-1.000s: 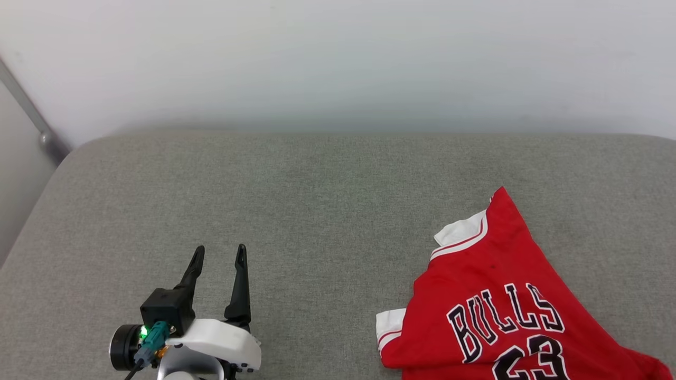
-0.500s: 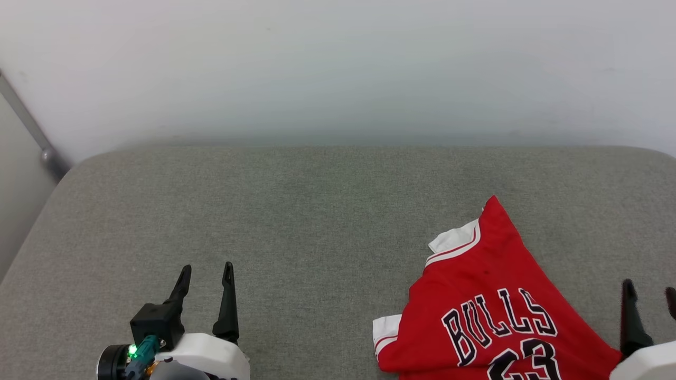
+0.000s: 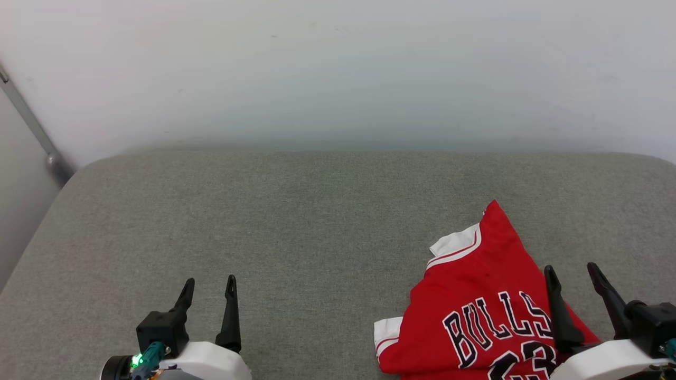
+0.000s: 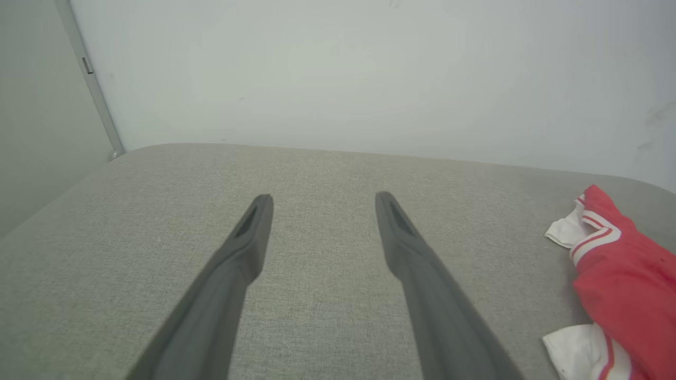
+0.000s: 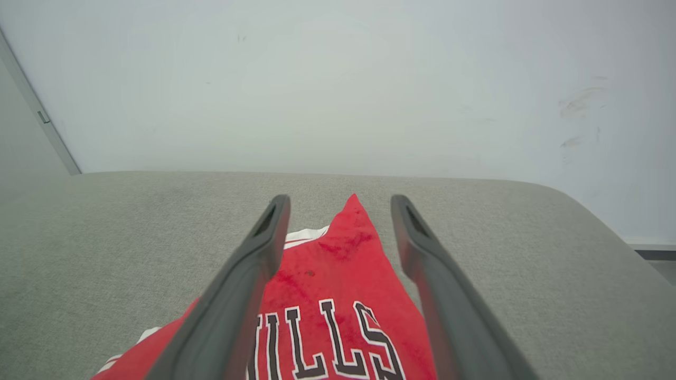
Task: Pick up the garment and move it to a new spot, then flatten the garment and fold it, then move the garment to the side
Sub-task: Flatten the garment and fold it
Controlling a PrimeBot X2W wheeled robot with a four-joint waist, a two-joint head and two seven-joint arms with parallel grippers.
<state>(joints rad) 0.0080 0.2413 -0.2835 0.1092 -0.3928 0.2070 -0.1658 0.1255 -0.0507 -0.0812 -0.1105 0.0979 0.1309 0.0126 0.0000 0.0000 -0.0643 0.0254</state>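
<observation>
The garment (image 3: 478,295), a red jersey with black "BULLS 23" lettering and white striped sleeves, lies folded on the grey cushion at the lower right. My right gripper (image 3: 573,270) stands open above its right edge, holding nothing; in the right wrist view the garment (image 5: 338,295) lies between and below the open right gripper (image 5: 340,203). My left gripper (image 3: 209,282) is open at the lower left, far from the garment, over bare cushion. The left wrist view has the left gripper (image 4: 323,199) open and the garment (image 4: 618,274) at its right edge.
The grey cushioned surface (image 3: 296,221) spans the view, with a rounded far edge against a white wall (image 3: 338,68). A grey metal bar (image 3: 31,126) runs down the wall at the far left corner.
My right gripper has come into view at the lower right and moved left over the garment's edge, jaws open. The head camera has tilted, shifting the whole picture down slightly.
</observation>
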